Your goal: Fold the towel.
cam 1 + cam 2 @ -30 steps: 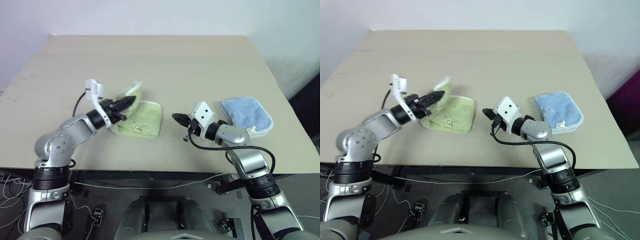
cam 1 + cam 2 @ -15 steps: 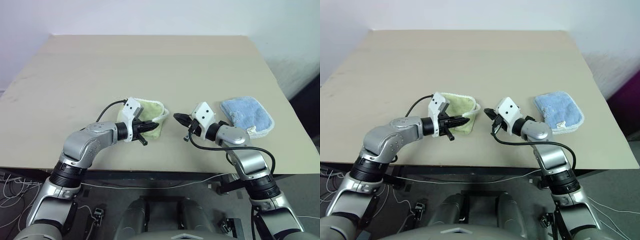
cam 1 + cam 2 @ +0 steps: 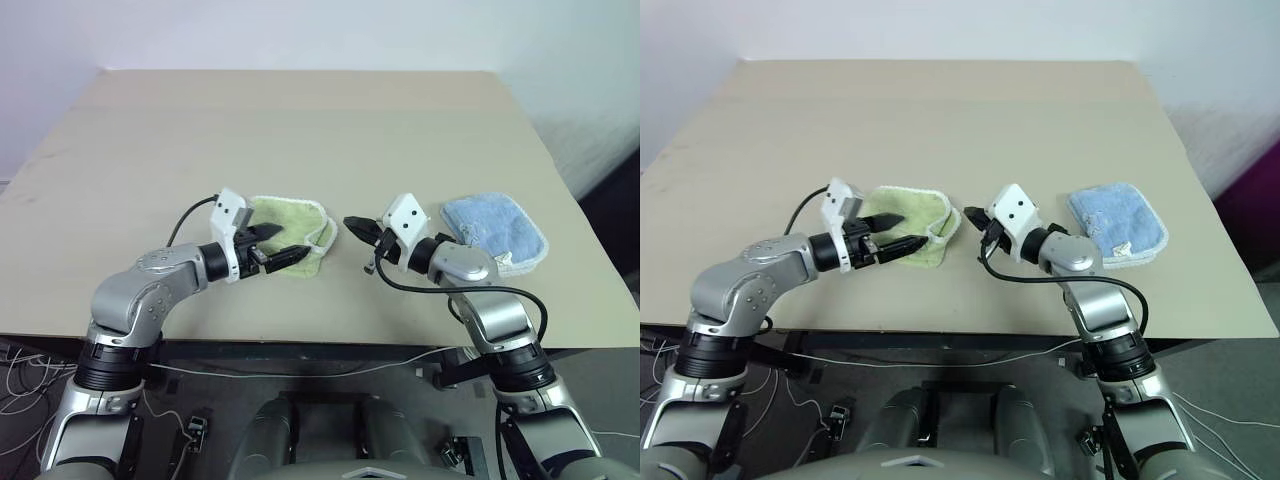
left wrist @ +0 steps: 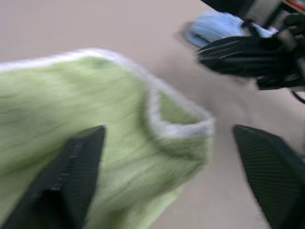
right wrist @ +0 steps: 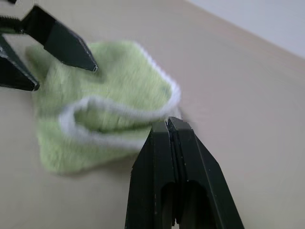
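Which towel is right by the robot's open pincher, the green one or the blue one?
The light yellow-green terry towel with white edging. The open left gripper sits right over it, while the small light blue towel lies apart, beyond the shut right gripper.

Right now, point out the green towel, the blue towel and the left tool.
green towel (image 3: 293, 220), left eye view, top layer.
blue towel (image 3: 495, 228), left eye view, middle.
left tool (image 3: 280, 243), left eye view, between fingertips.
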You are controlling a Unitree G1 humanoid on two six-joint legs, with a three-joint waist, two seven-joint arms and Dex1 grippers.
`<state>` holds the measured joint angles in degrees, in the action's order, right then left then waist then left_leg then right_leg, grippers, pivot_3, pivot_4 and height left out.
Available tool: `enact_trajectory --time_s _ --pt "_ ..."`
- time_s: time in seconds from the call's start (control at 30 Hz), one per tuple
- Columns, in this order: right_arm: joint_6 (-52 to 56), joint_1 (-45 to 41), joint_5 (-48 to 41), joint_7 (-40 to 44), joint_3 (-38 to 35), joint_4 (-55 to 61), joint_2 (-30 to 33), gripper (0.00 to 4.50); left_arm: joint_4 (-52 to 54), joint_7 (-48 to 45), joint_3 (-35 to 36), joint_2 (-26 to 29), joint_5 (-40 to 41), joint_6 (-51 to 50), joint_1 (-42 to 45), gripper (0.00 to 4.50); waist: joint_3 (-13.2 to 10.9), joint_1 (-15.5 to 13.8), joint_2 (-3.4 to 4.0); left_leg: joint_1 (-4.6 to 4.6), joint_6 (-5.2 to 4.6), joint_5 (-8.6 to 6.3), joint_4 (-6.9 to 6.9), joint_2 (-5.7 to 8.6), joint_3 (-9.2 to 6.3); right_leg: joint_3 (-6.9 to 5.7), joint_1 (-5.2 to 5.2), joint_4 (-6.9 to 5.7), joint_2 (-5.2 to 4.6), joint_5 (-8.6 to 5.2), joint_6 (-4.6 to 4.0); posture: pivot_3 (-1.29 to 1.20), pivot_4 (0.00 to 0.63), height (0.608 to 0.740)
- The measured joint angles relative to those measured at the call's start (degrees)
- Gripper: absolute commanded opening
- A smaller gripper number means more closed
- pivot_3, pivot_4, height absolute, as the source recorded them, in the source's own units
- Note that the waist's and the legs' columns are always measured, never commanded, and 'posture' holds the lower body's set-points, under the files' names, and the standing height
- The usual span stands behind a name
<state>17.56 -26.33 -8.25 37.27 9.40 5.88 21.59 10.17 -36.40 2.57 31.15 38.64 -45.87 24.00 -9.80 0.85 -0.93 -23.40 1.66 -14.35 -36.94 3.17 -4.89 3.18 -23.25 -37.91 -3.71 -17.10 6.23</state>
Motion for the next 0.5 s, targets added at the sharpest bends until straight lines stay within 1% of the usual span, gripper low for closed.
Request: enact_trajectory --time_s 0.07,0.13,0.17,0.27,0.33,0.4,0.5 --pt "0.56 -1.55 -0.35 -0.01 0.05 -0.7 -0.98 0.0 -1.66 1.28 2.68 -0.27 -0.73 1.87 0.06 3.43 0.0 -0.02 0.0 0.0 0.0 0.0 0.0 0.0 0.0 -0.01 0.0 0.0 0.0 0.0 0.0 0.0 0.15 0.74" --pt "1.36 -3.73 -0.89 0.02 0.01 -2.95 -2.59 0.0 -5.03 2.77 3.34 -0.27 -4.28 6.0 1.0 2.81 0.0 -0.03 0.0 0.0 0.0 0.0 0.0 0.01 0.0 -0.02 0.0 0.0 0.01 0.0 0.0 0.0 0.15 0.74" --pt "1.85 -4.96 -1.19 0.08 0.09 -4.0 -3.67 0.0 -6.6 3.08 3.18 -0.33 -5.96 7.83 1.58 2.39 0.0 -0.04 0.0 0.0 0.0 0.0 0.0 0.02 0.0 -0.02 -0.01 0.0 0.02 0.0 0.0 0.0 0.15 0.74" --pt "3.2 -8.49 -2.11 0.49 0.42 -6.68 -6.54 0.0 -10.65 2.45 2.01 -1.63 -9.64 12.34 3.53 1.39 0.0 -0.15 0.0 -0.03 0.0 0.0 0.0 0.05 0.0 -0.04 -0.01 0.01 0.0 0.0 0.0 0.0 0.15 0.74" --pt "3.89 -11.03 -2.1 1.17 1.24 -10.49 -8.37 0.0 -14.53 0.84 -0.29 -2.13 -12.35 15.22 4.82 0.63 0.0 -0.02 0.0 -0.02 0.01 0.0 0.0 0.05 0.0 -0.04 -0.02 0.0 0.02 0.01 0.0 0.0 0.15 0.74" --pt "4.03 -11.8 -1.84 1.47 2.31 -13.88 -9.52 0.0 -17.2 -0.77 -2.07 -2.65 -14.27 16.89 5.08 0.02 0.0 0.07 0.0 -0.03 0.0 0.0 0.01 0.05 0.01 -0.03 -0.06 0.0 0.02 0.0 0.0 0.0 0.15 0.74" --pt "4.11 -11.42 0.3 1.67 4.94 -20.39 -10.02 0.0 -21.22 -3.6 -4.73 -2.65 -17.06 19.14 5.07 0.02 0.0 0.14 0.0 -0.04 0.01 0.0 0.03 0.05 0.01 -0.03 -0.08 -0.01 0.02 0.0 0.0 0.0 0.15 0.74"
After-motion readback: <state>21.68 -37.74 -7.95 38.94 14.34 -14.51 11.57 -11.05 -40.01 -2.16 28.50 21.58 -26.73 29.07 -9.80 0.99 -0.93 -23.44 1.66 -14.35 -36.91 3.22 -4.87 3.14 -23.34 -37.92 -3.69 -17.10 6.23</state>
